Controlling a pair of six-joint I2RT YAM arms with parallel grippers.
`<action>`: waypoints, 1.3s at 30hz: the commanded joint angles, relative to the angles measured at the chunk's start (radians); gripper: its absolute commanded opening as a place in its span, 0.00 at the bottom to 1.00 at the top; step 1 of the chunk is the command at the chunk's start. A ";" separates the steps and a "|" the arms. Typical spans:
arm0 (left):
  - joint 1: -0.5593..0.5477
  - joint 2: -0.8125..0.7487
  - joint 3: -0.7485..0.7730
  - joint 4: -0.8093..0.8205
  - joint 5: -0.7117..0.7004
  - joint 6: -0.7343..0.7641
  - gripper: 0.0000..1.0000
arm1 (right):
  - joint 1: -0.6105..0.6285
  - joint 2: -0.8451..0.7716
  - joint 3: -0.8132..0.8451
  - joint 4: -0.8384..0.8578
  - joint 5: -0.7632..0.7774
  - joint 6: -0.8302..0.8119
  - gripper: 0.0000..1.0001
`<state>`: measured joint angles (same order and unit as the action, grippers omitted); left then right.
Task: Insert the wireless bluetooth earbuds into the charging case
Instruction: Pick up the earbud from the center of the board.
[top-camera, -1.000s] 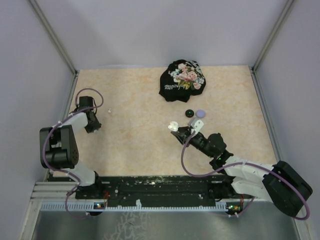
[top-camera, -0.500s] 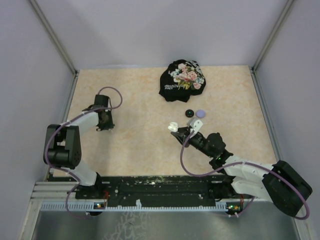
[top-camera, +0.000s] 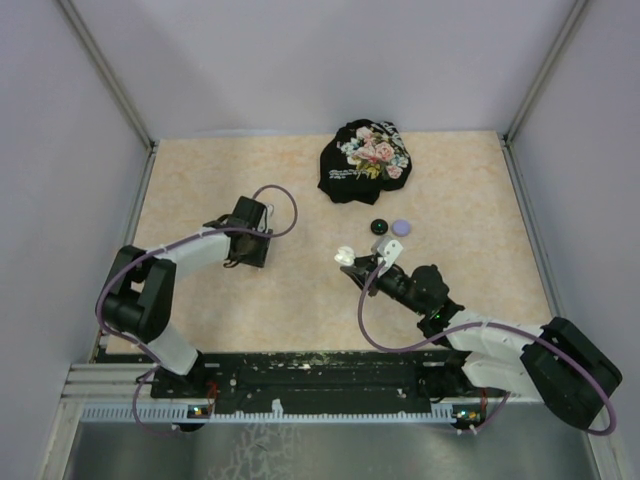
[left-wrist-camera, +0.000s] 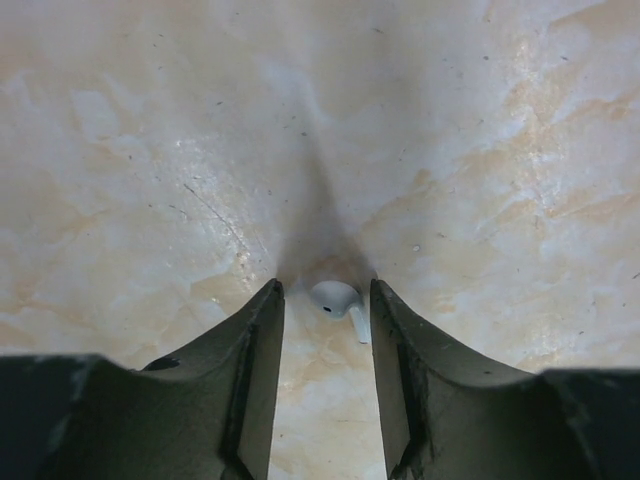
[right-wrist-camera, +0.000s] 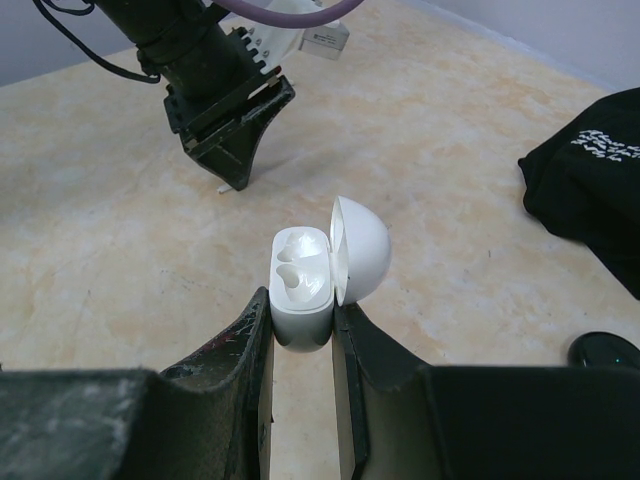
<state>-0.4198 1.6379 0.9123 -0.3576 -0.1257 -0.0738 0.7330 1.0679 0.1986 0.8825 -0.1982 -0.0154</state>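
My left gripper (top-camera: 245, 260) points down at the table left of centre, its jaws opening around a tiny white earbud (left-wrist-camera: 334, 297) at the fingertips. The earbud's stem touches the right finger. My right gripper (top-camera: 356, 263) is shut on the white charging case (top-camera: 346, 254) and holds it upright with the lid open. In the right wrist view the case (right-wrist-camera: 300, 285) shows two empty slots, and the left gripper (right-wrist-camera: 235, 180) stands beyond it to the left. No other earbud shows.
A black floral cloth (top-camera: 365, 160) lies at the back centre. A black puck (top-camera: 379, 226) and a lavender puck (top-camera: 401, 227) sit just behind the case. Enclosure walls and frame posts bound the table on three sides.
My left gripper has swept from the far left edge rightward toward the case. The right gripper and case have barely moved.
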 joint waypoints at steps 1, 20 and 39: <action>-0.001 0.018 -0.018 -0.054 -0.052 0.017 0.47 | 0.009 0.003 0.058 0.049 -0.016 0.007 0.00; -0.002 -0.067 -0.015 -0.078 -0.099 -0.055 0.48 | 0.009 0.011 0.062 0.050 -0.026 0.010 0.00; 0.009 0.016 0.073 -0.092 -0.063 -0.114 0.34 | 0.010 0.012 0.064 0.049 -0.035 0.015 0.00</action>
<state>-0.4191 1.6314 0.9516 -0.4290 -0.1768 -0.1688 0.7330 1.0771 0.2123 0.8822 -0.2161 -0.0132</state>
